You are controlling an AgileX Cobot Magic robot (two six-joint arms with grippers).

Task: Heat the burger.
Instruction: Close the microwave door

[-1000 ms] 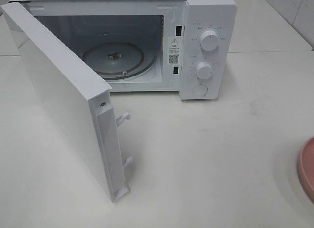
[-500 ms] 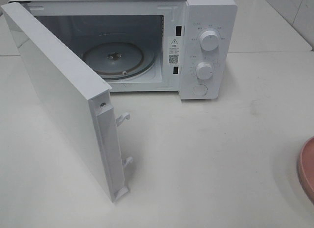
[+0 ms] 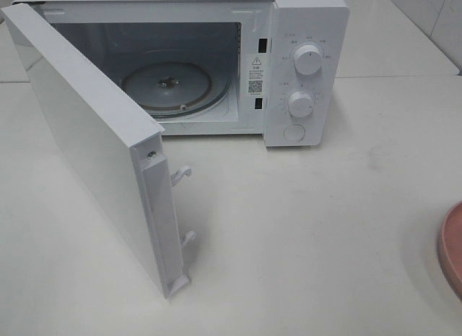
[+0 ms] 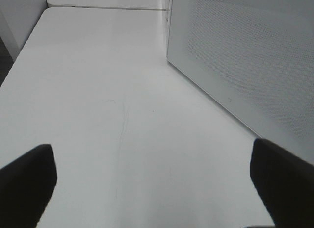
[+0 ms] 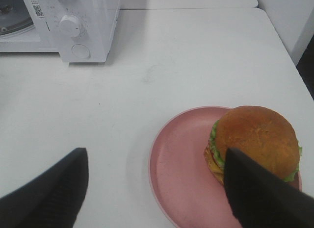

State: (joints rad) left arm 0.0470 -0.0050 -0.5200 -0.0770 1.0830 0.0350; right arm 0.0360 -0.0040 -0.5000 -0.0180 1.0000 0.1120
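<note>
two grippers are in play, and neither holds anything. the left gripper (image 4: 154,189) has its dark fingers spread wide over bare white tabletop (image 4: 98,90), just beside the outer face of the microwave door (image 4: 240,66), touching nothing; parked there, it seems to be keeping clear of the opening. the right gripper (image 5: 154,189) also stands spread, above the near part of the pink plate (image 5: 181,174). one finger overlaps the burger (image 5: 257,139) in the wrist view, but i cannot tell whether it touches the bun.

the burger sits upright on the far side of that plate, golden bun on top, lettuce and cheese showing at its edge. the plate lies well apart from the microwave (image 3: 303,69), to the right; the high view catches only its rim (image 3: 449,249) at the frame edge, and no burger.

the door (image 3: 94,148) hangs swung fully out to the left, leaving the glass turntable (image 3: 173,87) bare and reachable. judging by that, loading is the step in hand: the spread right jaws look readied to close around plate or burger and carry it across.
</note>
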